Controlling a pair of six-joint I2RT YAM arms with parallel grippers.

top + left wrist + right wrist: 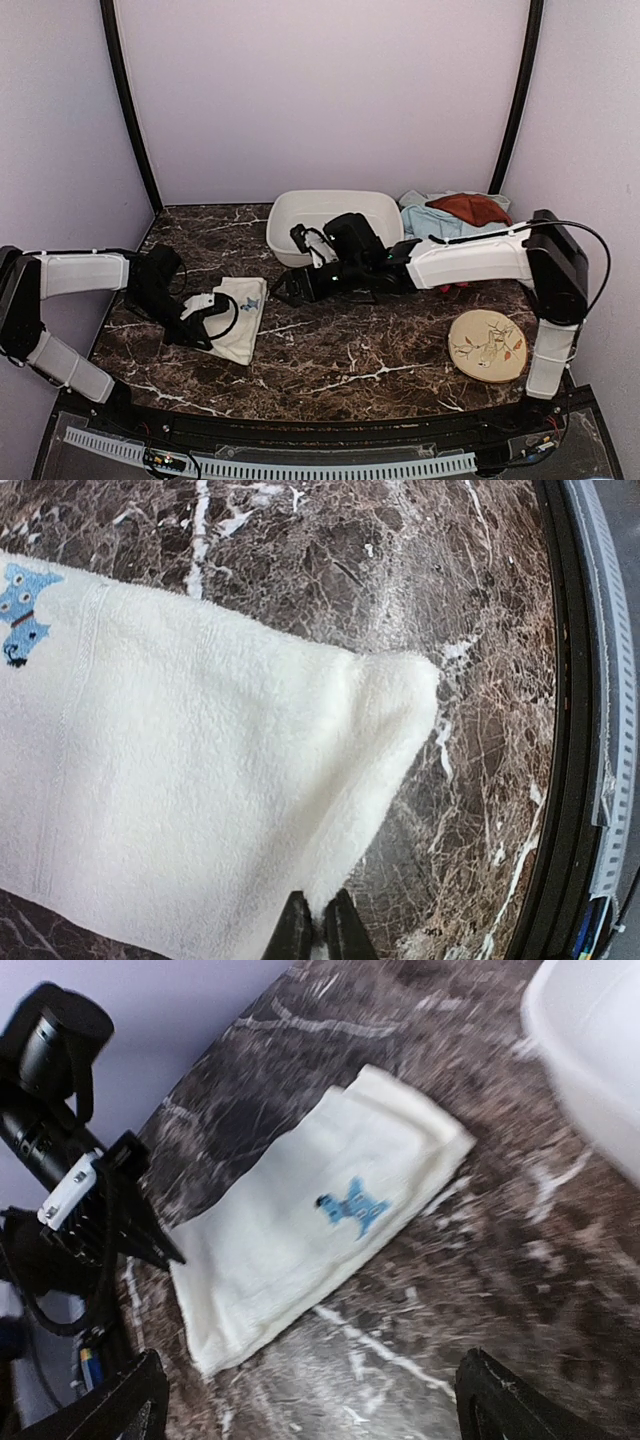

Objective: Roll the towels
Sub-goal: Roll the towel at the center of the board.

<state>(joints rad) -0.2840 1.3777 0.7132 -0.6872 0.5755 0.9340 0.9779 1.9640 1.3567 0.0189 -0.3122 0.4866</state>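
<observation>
A folded cream-white towel (243,312) with a small blue mark (355,1206) lies flat on the marble at centre left. In the left wrist view my left gripper (320,932) is shut on the near edge of this towel (180,780), with a pinch of cloth between the fingertips. My right gripper (320,1410) hovers just right of the towel (310,1240) with its jaws wide apart and nothing between them. From above, the right gripper (284,290) sits in front of the basin. More towels, rust-brown (470,208) over light blue (428,221), are piled at the back right.
A white plastic basin (300,212) stands at the back centre, right behind the right arm. A round beige disc with a leaf pattern (487,345) lies at the front right. The table's black front rim (565,730) runs close to the left gripper.
</observation>
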